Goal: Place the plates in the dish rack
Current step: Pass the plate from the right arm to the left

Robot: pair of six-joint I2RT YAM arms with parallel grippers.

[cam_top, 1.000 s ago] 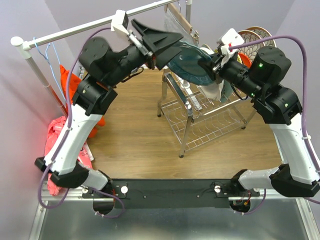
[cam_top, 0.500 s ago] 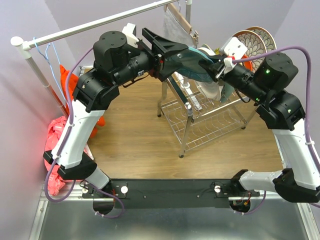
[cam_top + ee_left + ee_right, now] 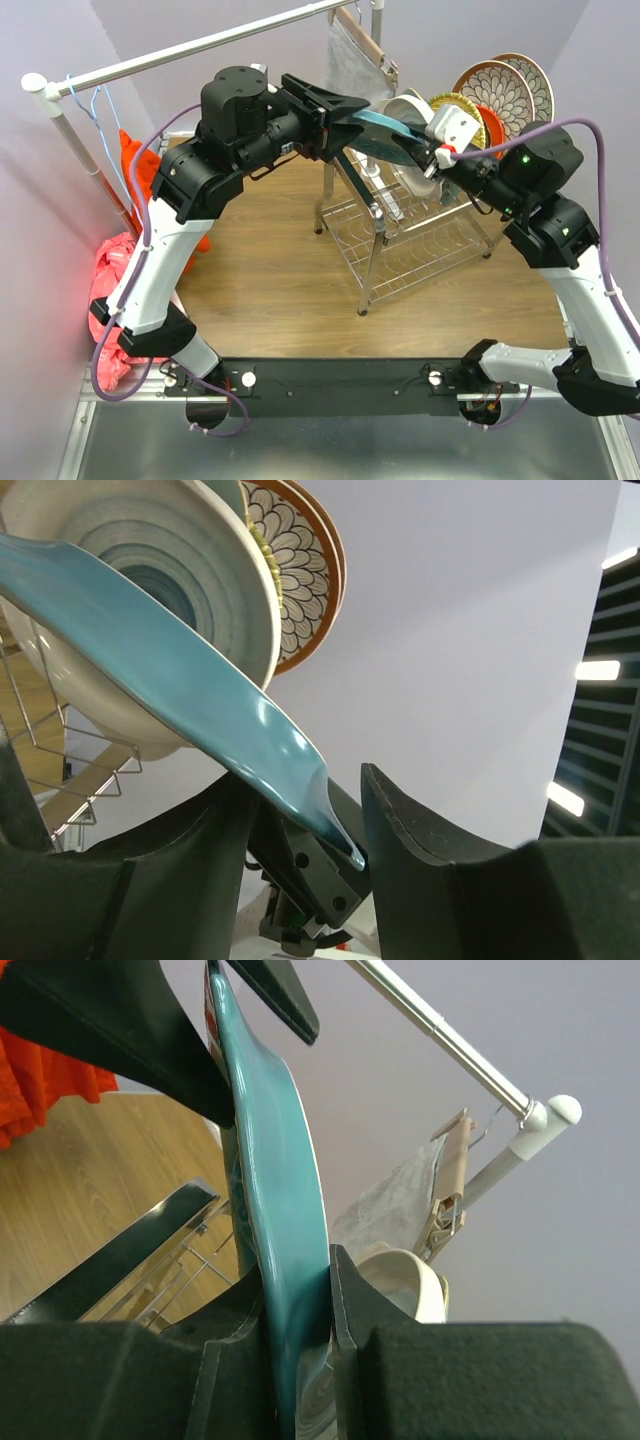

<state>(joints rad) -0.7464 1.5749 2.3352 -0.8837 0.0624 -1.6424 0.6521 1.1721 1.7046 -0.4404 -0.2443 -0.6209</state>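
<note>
Overhead, the teal scalloped plate [image 3: 385, 128] hangs in the air between the two arms, above the far side of the dish rack [image 3: 378, 240] and, as far as that view shows, clear of its prongs. Its span runs left to right and it is seen nearly edge-on from above. The right gripper [image 3: 298, 1260] is clamped on the right rim, both fingers pressed flat against the plate's two faces. The left gripper [image 3: 305, 780] straddles the opposite rim: the plate's edge lies between the jaws and leans on one finger, while a clear gap shows to the other. Those jaws therefore stand open around the rim rather than pinching it. Other plates stand in the rack's upper tier to the far right, just behind the teal one, among them a white-grey swirl plate [image 3: 150, 570] and the brown-rimmed floral plates [image 3: 500, 85]. By my reading the right arm is the nearer to that row, and the plate must turn upright, face parallel to its neighbours, before it goes down between the prongs.
</note>
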